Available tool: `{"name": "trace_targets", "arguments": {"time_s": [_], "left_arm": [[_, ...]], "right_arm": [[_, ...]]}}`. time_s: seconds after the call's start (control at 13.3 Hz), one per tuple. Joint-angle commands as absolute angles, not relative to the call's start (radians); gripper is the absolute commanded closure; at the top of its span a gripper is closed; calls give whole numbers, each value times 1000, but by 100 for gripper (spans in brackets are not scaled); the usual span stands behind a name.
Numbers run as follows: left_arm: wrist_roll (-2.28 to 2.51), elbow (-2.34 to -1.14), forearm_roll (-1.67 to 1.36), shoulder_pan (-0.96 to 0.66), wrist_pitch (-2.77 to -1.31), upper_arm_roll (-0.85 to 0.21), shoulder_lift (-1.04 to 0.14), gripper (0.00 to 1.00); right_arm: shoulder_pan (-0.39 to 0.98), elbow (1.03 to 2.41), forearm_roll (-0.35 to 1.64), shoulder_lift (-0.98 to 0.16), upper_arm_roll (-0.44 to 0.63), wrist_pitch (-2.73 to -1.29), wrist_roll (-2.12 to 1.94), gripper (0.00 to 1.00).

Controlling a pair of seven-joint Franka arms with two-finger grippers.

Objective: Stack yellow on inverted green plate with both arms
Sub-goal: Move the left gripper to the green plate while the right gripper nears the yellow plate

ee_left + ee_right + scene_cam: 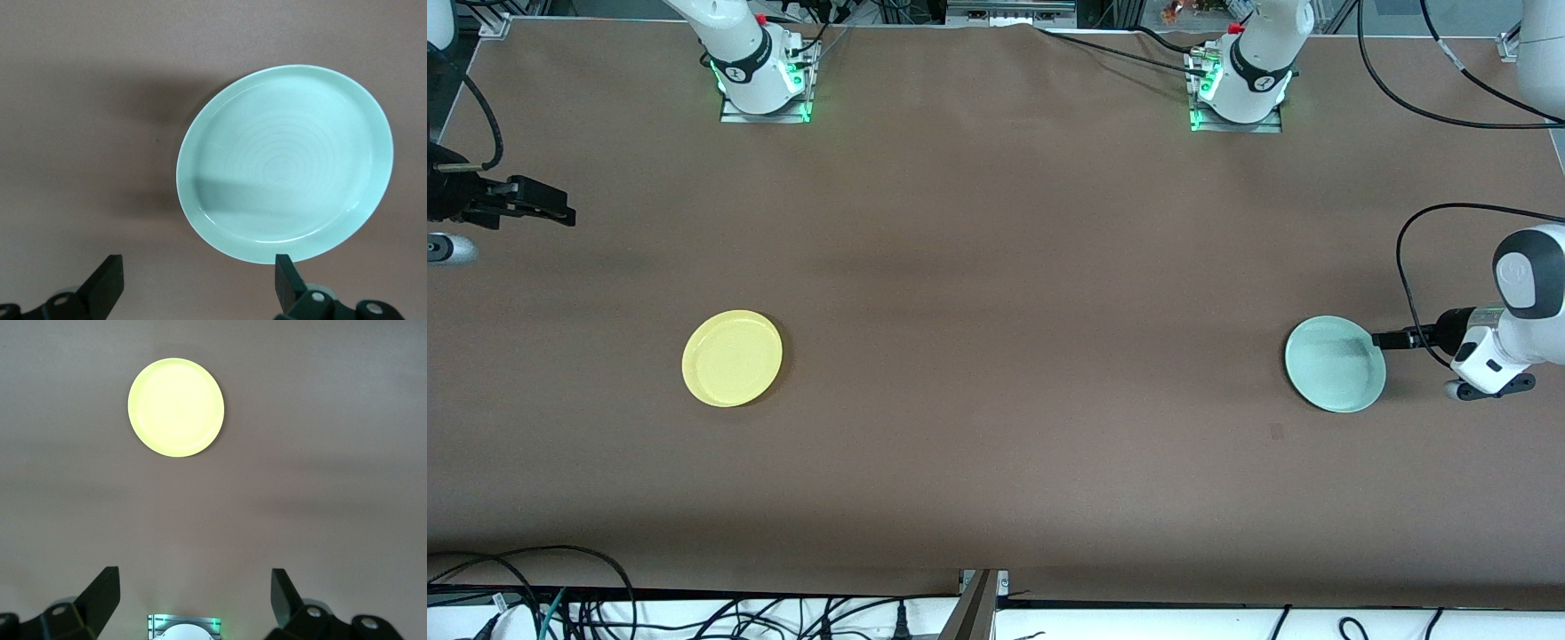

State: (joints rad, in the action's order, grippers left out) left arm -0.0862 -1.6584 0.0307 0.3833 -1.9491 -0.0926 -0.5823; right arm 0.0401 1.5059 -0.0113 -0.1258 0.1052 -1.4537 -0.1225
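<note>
The yellow plate lies rim up on the brown table toward the right arm's end. Toward the left arm's end lies the pale green plate, its hollow facing up. My left gripper hangs low right beside the green plate's rim, at the edge toward the left arm's end of the table. It is open, and nothing sits between its fingers. My right gripper is up in the air at the right arm's end of the table, well away from the yellow plate, open and empty.
The two arm bases stand along the table's edge farthest from the front camera. Loose cables lie off the table's edge nearest that camera. A wide stretch of bare table separates the two plates.
</note>
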Motion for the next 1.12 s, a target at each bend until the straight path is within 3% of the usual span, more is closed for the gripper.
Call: {"name": "trace_targets", "arguments": {"time_s": [0.0,0.15,0.75,0.82,0.9,1.05], "left_arm": [[-80,-1702,54,385,-2029,-97,-586,0],[-77,-1762,54,405,-2112,-97,-581,0],[-77,-1756,55,407,-2145,-91,-649,0],[-78,-1756,55,408,-2145,-91,-649,16],[-80,-1756,55,419,-2145,-91,-650,25],[-95,-1755,54,428,-2141,-92,-650,65]], "right_arm": [[31,1489,-26,-153,103,-1470,-127,0],[23,1489,-29,-172,103,-1468,-126,0],[5,1491,-9,-302,101,-1574,-114,0],[3,1493,17,-330,100,-1606,-114,0],[2,1496,58,-368,101,-1630,-114,0],[-2,1497,75,-422,101,-1687,-120,0]]}}
